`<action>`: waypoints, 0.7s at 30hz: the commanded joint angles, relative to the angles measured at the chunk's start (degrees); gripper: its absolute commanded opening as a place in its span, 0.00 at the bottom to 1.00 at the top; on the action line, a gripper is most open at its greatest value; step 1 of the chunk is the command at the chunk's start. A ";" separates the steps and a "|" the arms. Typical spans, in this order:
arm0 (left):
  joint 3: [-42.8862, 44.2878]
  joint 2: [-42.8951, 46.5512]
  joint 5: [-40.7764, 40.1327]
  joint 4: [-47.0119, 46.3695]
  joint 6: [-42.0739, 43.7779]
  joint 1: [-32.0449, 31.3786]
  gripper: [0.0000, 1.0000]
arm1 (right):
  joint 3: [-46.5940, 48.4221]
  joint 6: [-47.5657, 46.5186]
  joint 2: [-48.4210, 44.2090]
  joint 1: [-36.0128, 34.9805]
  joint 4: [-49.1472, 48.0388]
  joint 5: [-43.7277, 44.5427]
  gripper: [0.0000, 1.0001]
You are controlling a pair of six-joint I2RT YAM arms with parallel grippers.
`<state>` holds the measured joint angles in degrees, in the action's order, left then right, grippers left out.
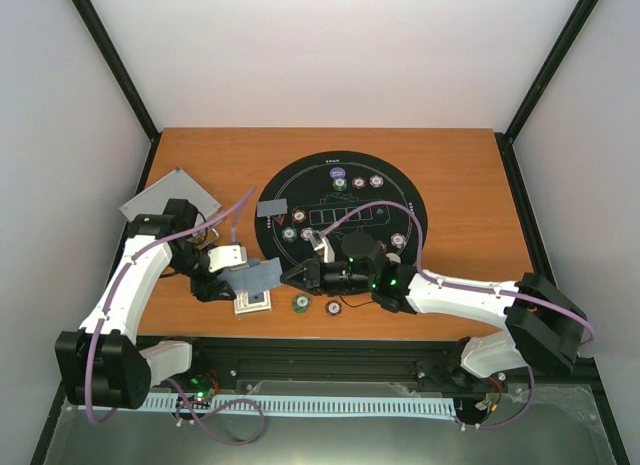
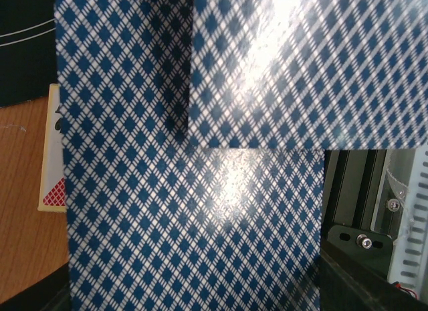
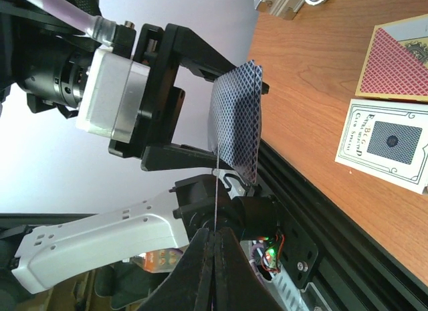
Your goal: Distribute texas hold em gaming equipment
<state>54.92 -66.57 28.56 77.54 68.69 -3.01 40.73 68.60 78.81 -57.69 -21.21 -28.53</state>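
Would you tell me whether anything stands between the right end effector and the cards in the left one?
Nothing visible does. The right end effector is shut on one card, seen edge-on, right beside the cards clamped in the left end effector.

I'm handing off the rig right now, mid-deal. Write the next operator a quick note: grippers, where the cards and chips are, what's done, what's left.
Left gripper: shut on the deck, held over the wood beside the mat.
Right gripper: shut on a single card, pinched right at the deck.
Done: one face-down card lies on the black mat. Far-side chips and mid-mat chips are also on the mat.
Left: most of the deck is undealt. Two loose chips sit on the wood off the mat, beside the card boxes.
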 commanded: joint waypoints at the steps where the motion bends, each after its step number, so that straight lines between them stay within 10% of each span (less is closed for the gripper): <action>1: 1.70 0.85 1.14 -0.50 -0.66 -0.12 0.01 | 0.29 -0.61 -2.18 1.10 1.00 -0.45 0.03; 12: 1.77 0.95 1.01 -0.37 -0.75 -0.11 0.01 | -0.37 -1.52 -5.67 8.77 3.84 -4.02 0.03; 21: 2.08 0.64 1.01 -0.33 -1.27 -0.09 0.01 | 13.62 -16.06 3.98 31.81 19.69 -15.29 0.03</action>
<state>54.92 -66.57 28.53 77.54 68.16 -3.01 46.35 61.73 76.62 -33.17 -9.74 -37.82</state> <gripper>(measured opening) 0.655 0.031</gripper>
